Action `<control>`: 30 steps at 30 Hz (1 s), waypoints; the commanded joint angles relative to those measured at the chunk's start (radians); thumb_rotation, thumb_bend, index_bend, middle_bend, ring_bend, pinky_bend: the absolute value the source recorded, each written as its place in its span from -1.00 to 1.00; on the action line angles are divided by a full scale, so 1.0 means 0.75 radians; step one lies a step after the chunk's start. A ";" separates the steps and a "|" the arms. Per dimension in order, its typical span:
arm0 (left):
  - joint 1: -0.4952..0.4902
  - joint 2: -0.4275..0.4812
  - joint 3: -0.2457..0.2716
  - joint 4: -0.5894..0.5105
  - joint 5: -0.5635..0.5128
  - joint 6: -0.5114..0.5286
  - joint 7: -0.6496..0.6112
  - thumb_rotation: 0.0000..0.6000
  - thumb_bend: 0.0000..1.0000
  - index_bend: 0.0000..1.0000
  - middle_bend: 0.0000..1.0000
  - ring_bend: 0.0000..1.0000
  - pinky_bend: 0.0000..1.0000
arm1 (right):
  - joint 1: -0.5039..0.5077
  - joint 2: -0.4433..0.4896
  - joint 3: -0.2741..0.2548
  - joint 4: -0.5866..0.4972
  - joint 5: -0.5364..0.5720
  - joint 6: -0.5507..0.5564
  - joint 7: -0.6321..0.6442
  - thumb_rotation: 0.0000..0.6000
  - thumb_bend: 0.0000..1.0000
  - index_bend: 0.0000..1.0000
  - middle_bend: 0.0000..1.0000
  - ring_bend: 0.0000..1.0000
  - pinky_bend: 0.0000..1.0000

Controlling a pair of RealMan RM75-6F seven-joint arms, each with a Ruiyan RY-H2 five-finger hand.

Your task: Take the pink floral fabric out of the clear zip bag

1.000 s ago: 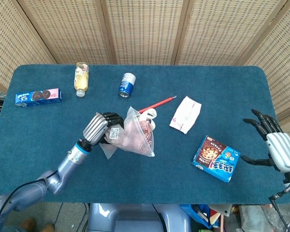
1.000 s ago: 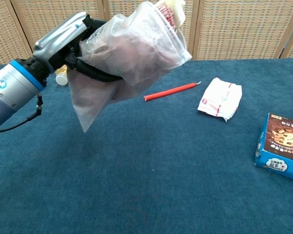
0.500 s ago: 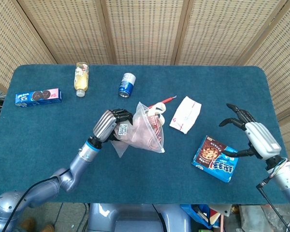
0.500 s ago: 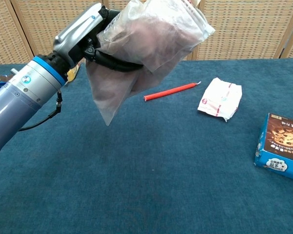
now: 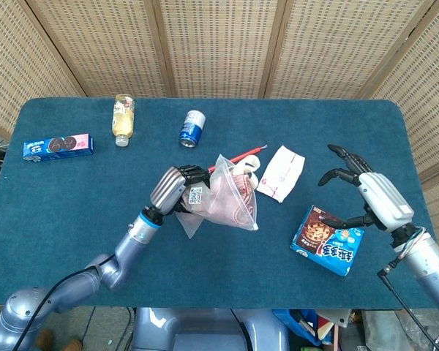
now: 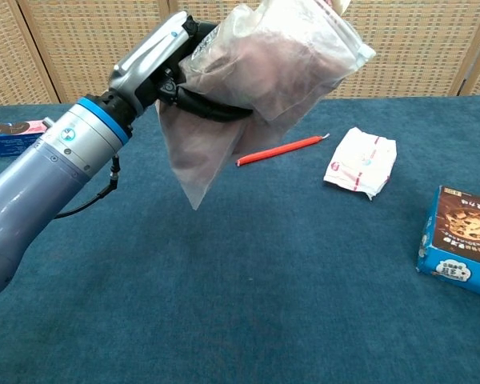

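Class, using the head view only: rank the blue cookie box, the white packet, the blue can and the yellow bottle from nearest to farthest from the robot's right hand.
From the right hand:
1. Blue cookie box, just below and left of the hand.
2. White packet, further left, mid-table.
3. Blue can, toward the far edge, left of centre.
4. Yellow bottle, far edge, furthest left.

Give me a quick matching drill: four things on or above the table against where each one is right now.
Things:
1. zip bag
2. soda can
3. cookie box
4. red stick

Places:
A. lying beside the white packet
B. lying on its side near the table's far edge
C. held up off the table by the left hand
D. below the open right hand

Pairs: 1-C, 2-B, 3-D, 4-A
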 commanded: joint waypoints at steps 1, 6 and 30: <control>-0.009 -0.023 -0.004 0.012 -0.006 0.011 0.000 1.00 -0.62 0.24 0.14 -0.05 0.11 | 0.051 0.004 0.025 -0.037 0.087 -0.063 -0.044 1.00 -1.00 -0.22 -1.00 -1.00 -1.00; -0.028 -0.065 -0.003 0.044 -0.008 0.031 -0.004 1.00 -0.62 0.24 0.14 -0.05 0.11 | 0.128 -0.045 0.056 -0.062 0.252 -0.110 -0.170 1.00 -1.00 -0.19 -1.00 -1.00 -1.00; -0.150 -0.129 -0.041 0.058 -0.041 0.020 0.021 1.00 -0.62 0.24 0.14 -0.05 0.11 | 0.231 -0.124 0.098 -0.165 0.489 -0.124 -0.390 1.00 -1.00 -0.17 -1.00 -1.00 -1.00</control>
